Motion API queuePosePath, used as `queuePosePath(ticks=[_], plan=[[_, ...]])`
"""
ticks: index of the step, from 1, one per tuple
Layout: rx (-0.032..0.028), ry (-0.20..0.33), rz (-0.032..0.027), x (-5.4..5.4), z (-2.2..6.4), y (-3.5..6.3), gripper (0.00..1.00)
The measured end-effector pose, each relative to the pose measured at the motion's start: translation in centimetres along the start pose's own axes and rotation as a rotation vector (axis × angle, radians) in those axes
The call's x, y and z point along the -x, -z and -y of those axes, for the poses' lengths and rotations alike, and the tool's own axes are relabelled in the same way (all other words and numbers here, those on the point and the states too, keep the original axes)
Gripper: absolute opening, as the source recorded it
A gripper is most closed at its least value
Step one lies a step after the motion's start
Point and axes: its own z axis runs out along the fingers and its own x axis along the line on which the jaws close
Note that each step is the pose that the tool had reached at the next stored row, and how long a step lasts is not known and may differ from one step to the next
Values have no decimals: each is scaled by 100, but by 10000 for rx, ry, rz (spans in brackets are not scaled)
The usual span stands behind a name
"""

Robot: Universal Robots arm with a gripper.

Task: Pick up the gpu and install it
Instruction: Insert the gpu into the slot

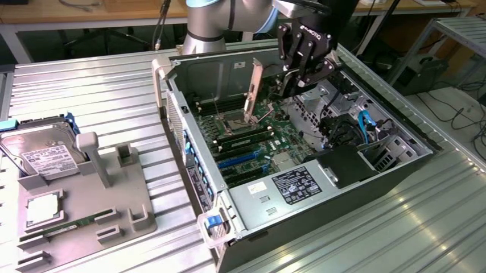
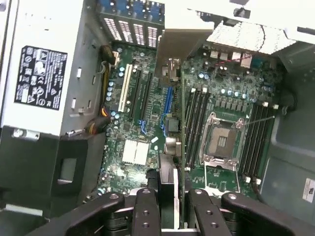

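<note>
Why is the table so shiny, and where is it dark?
Exterior view: light glares off the ribbed table, mostly at that view's right; inside the case is shadier. Wrist view: one end of the case washes out white, and the gripper holding the gpu looks dark.

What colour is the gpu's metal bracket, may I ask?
Silver-beige; the gpu bracket shows best in the exterior view.
</note>
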Motion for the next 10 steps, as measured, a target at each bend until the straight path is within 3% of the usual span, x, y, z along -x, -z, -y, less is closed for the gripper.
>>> queuePosePath(ticks=[1, 10], plan=[[-4, -201, 8, 0, -3, -75, 28], [-10, -200, 50, -1, -2, -129, 28]])
